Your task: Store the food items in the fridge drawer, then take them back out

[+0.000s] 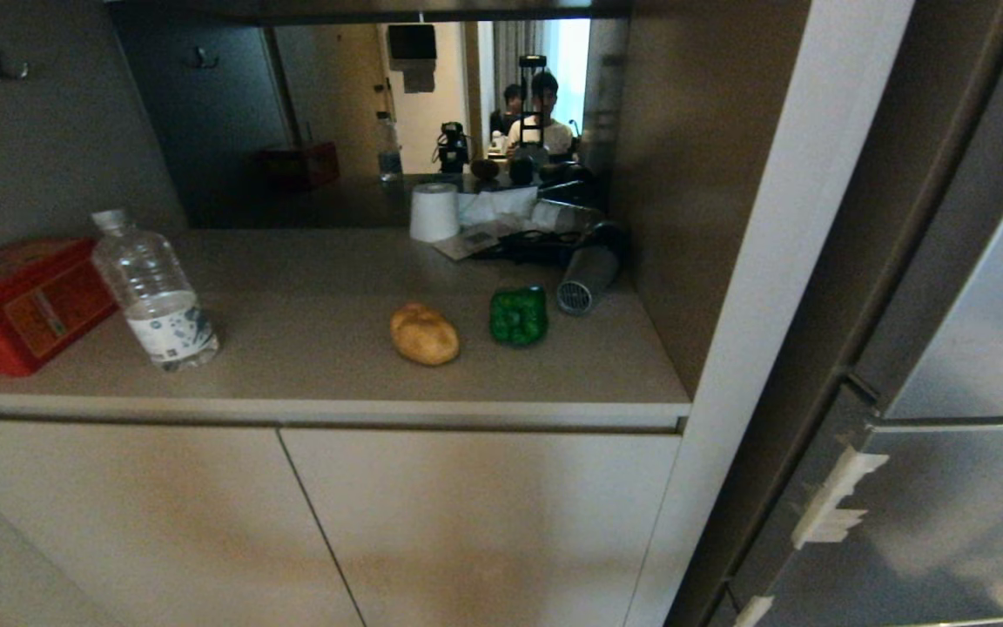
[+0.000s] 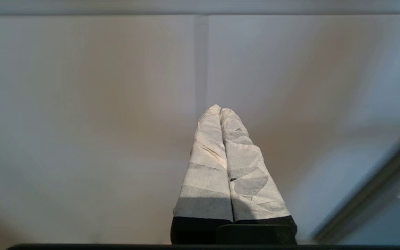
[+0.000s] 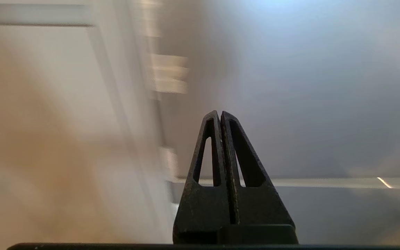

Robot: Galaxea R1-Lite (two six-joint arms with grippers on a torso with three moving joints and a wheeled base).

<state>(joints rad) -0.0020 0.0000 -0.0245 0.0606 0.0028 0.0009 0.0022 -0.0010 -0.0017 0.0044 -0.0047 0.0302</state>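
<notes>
- My left claw (image 2: 220, 110) is clenched, its cloth-wrapped fingers (image 2: 207, 166) pressed together on nothing, pointing at the pale cabinet doors (image 2: 89, 104); it does not show in my head view.
- My right claw (image 3: 220, 114) is clenched too, black fingers (image 3: 203, 194) tip to tip and empty, facing the silver-grey fridge (image 1: 972, 348); its front shows only closed doors, so I cannot see the drawer.
- Both claws hang well apart from the food, which lies up on the counter (image 1: 310, 383).
- On that counter, from the left: a red tin box (image 1: 18, 305), a clear water bottle (image 1: 153, 292), the potato (image 1: 424, 333), and just beside it the green bell pepper (image 1: 519, 315).
- Behind the pepper lie a grey ribbed tube (image 1: 587, 279) and a white paper roll (image 1: 434, 212).
</notes>
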